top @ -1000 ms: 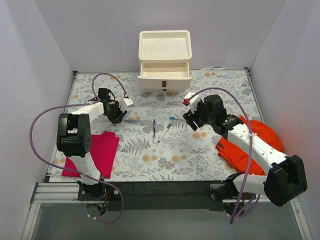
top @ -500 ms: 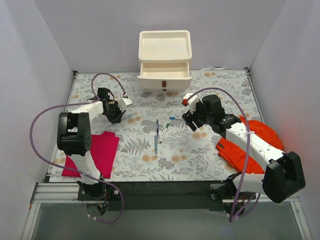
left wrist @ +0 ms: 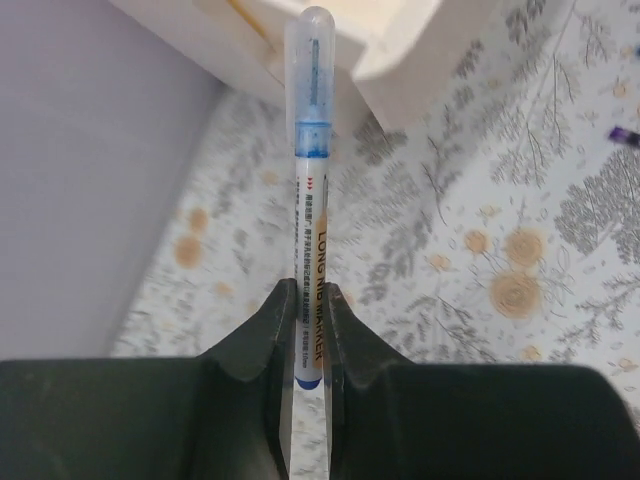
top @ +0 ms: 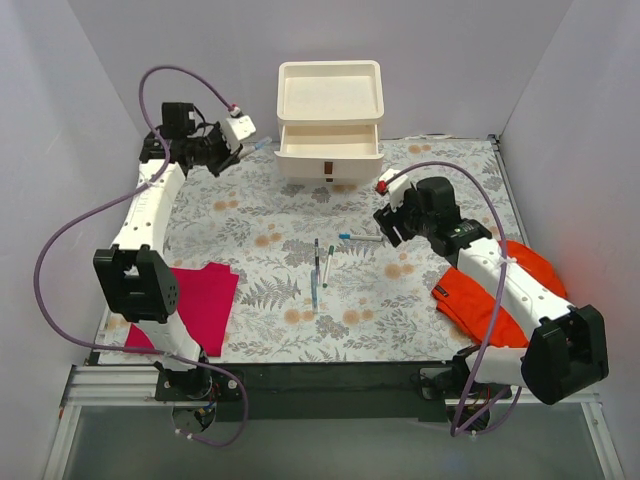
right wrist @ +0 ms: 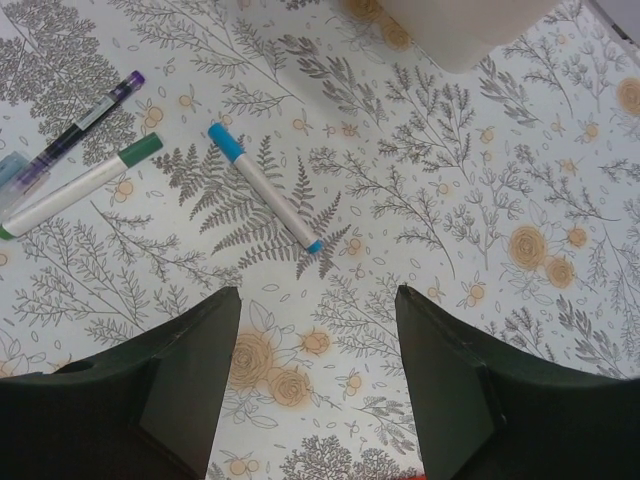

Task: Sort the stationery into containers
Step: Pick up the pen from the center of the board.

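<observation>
My left gripper (top: 233,154) is raised at the back left, shut on a blue-capped white marker (top: 260,144) that points at the cream stacked drawers (top: 330,150). In the left wrist view the marker (left wrist: 312,200) is pinched between the jaws of the left gripper (left wrist: 312,305), with the drawers (left wrist: 390,45) just beyond. The top drawer is pulled open and a shallow tray (top: 330,72) sits on top. My right gripper (top: 391,224) is open and empty above the mat. A blue-capped white pen (right wrist: 265,200) lies just ahead of the right gripper (right wrist: 318,295).
A dark pen (top: 316,254), a green-capped marker (top: 329,266) and a blue pen (top: 313,291) lie mid-mat. The right wrist view shows the purple pen (right wrist: 80,128) and the green-capped marker (right wrist: 80,186). A magenta cloth (top: 195,305) lies front left and an orange cloth (top: 500,295) right.
My left gripper has lifted the blue marker off the mat and swung up and back toward the drawers. My right gripper has shifted slightly back and stays open.
</observation>
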Motion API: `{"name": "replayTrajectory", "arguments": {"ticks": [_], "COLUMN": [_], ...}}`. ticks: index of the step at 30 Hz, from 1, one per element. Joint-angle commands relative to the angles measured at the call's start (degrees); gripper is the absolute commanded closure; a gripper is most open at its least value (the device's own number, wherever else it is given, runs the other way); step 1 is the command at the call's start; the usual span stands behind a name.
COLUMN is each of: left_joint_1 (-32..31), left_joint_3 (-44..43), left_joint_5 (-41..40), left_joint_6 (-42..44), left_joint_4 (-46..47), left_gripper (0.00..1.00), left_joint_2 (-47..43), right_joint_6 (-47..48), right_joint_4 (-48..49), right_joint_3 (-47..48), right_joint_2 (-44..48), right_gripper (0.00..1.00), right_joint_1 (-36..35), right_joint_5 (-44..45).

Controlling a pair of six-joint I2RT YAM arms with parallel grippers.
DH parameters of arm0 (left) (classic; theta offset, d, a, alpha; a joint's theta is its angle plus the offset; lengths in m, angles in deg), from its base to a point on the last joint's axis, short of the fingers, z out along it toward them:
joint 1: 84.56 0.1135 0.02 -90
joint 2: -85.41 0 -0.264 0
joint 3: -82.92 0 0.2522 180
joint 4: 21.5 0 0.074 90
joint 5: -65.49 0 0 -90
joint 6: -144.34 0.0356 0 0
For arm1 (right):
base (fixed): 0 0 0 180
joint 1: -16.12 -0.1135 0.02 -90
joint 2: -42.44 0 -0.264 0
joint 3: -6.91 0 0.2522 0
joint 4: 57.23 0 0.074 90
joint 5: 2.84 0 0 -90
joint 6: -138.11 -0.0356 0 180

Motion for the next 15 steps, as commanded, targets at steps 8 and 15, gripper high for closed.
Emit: {"name": "replayTrajectory", "arguments": {"ticks": [8,15], "left_joint_1": [-2.1,-9.2], "left_joint_3": [-17.0,-12.9], "left_joint_5": [11.1,12.4], "left_joint_6": [4.1,1.7], "left_joint_4": [2.8,15.4], "left_gripper": [1.00,0.98], "left_joint_2": [-0.9,1.4], "right_joint_6": [-2.1,-2.0], "right_joint_4": [1.9,2.8], "right_joint_3": [5.7,5.4], "right_joint_2": [-3.6,-3.3], "right_gripper": [0.28,0.28], "right_joint_1": [2.9,3.7], "right_joint_5": [-1.8,-1.3]}}
